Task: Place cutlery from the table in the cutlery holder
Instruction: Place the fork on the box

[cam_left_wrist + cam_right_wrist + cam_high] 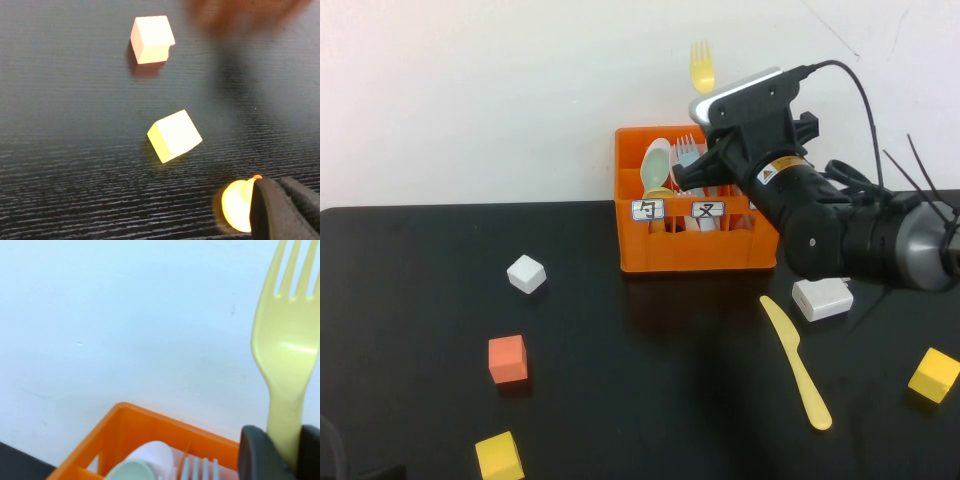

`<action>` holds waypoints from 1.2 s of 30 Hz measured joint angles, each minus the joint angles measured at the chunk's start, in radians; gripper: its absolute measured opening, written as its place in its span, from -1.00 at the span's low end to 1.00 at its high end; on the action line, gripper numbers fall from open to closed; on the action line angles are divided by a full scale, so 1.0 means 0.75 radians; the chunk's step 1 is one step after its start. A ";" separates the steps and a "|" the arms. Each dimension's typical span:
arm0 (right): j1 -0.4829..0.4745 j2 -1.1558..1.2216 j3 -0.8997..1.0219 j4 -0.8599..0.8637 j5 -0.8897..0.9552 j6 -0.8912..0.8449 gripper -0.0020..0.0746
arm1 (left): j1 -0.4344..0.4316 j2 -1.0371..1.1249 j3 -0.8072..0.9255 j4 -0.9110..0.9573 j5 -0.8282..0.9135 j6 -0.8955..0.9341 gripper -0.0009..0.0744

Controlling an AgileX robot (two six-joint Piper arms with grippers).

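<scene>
My right gripper is shut on the handle of a yellow fork, held tines up above the back of the orange cutlery holder. The fork also shows in the right wrist view, over the holder's rim. The holder has a pale green spoon and a light blue fork in it. A yellow knife lies flat on the black table, in front of the holder to its right. My left gripper is well above the table at the near left, shut, with a round yellow thing beside it.
On the table are a white cube, an orange cube, a yellow cube at the front left, a yellow cube at the right and a white block beside the holder. A white wall stands behind.
</scene>
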 joint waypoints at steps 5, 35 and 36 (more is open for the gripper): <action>-0.012 0.000 0.000 0.000 0.003 0.016 -0.57 | 0.000 0.000 0.000 -0.003 0.000 0.002 -0.98; -0.012 -0.217 0.000 -0.061 0.383 0.004 -0.01 | 0.000 0.000 0.000 -0.027 0.000 0.005 -0.98; -0.012 -0.256 0.000 -0.062 0.446 0.002 -0.07 | 0.000 0.000 0.000 -0.027 0.000 0.005 -0.98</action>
